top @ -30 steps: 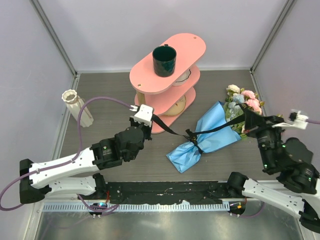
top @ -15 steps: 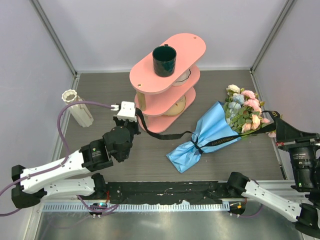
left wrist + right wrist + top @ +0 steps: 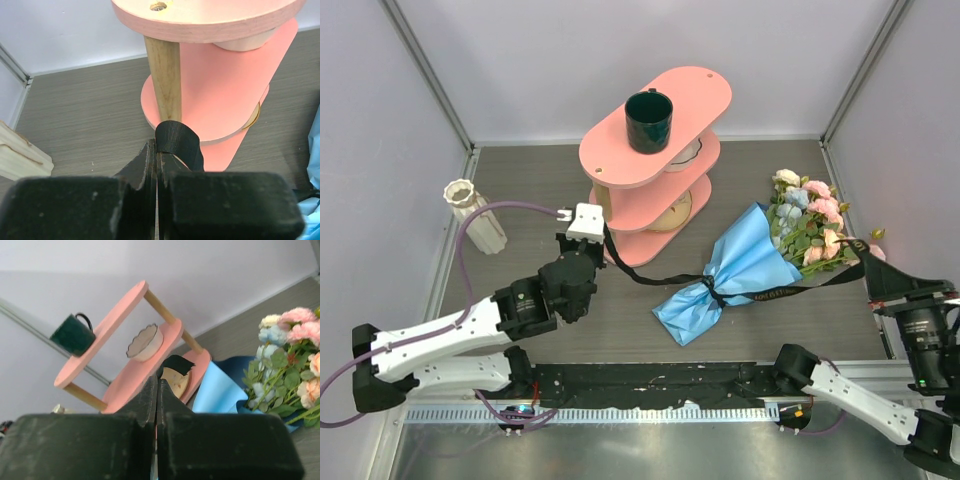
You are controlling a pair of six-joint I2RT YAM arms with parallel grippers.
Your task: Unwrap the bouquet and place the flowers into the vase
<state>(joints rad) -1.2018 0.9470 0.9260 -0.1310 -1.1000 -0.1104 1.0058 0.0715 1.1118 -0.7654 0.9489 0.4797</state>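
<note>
Ribbon (image 3: 660,279), black, ran from the left gripper (image 3: 156,152) across the table (image 3: 540,170) to the pinched neck of the bouquet (image 3: 740,268). It circled that neck and went on to the right gripper (image 3: 156,384). The left strand lay in a loose bend in front of the stand (image 3: 705,88), while the right strand ran nearly straight.

Both grippers had their fingers pressed together on a ribbon end. In the left wrist view a folded loop of ribbon stuck out just past the closed tips. In the right wrist view a short ragged black end showed above them.

The bouquet lay on its side right of centre. The gathered tail of its blue paper (image 3: 685,315) pointed near and left. The flowers (image 3: 810,212), pink, peach, cream and pale blue with green leaves, spilled from the paper's far-right mouth, close to the right wall.

The vase (image 3: 472,213) stood at the far left by the left wall, well apart from the bouquet. The left gripper hung between the vase and the stand, just beside the stand's lowest tier. The right gripper was at the table's right edge, near the flowers.

On the pink three-tier stand, a dark green mug (image 3: 649,120) sat on the top tier and a white scalloped bowl (image 3: 145,342) on the middle one.
</note>
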